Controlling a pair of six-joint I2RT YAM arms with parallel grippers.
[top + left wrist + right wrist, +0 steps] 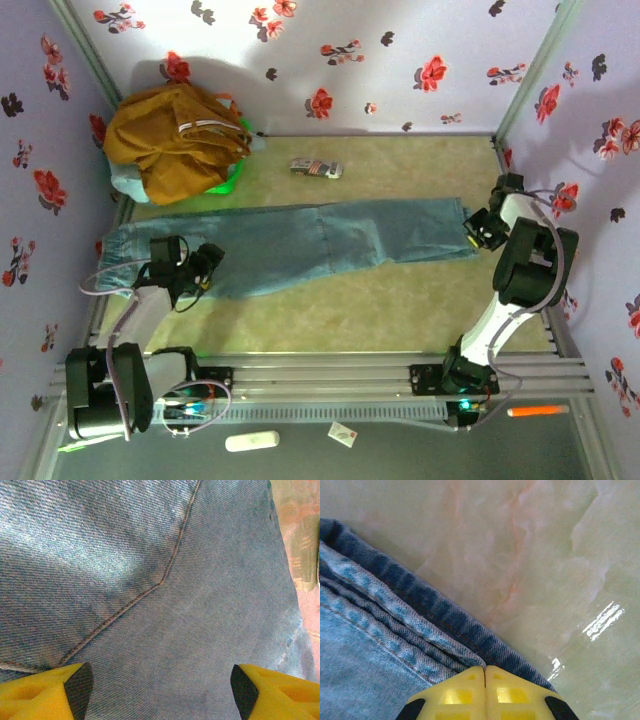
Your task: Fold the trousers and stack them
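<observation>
1. Our left gripper (162, 692) has its two yellow foam fingertips (50, 692) wide apart. It holds nothing. It hangs just over blue cloth, near a bent line of brown stitching (165, 575).
2. Our right gripper (485, 677) has its yellow tips pressed tight together. They sit right at the edge of a leg hem (445, 625). We cannot tell if a bit of cloth is pinched between them.
3. The cloth under both is the long light blue denim trousers (330, 238). They lie flat and stretched out across the table. One leg seems to lie on top of the other. The waist end is on the left, by the left gripper. The leg ends are on the right, by the right gripper.
4. The trousers rest on the shiny pale green table (350, 310). In the back left corner sits a crumpled mustard-yellow garment with white stripes (175, 135), well apart from both grippers.
5. We think we are at the start of the fold across. The trousers are laid out long, and no end has been brought over yet.
6. Next, we think each gripper needs a good hold. The left one must come down and close on the cloth. The right one needs a sure grip on the hem. Then one end can be lifted over to meet the other, slowly, so the edges line up.
</observation>
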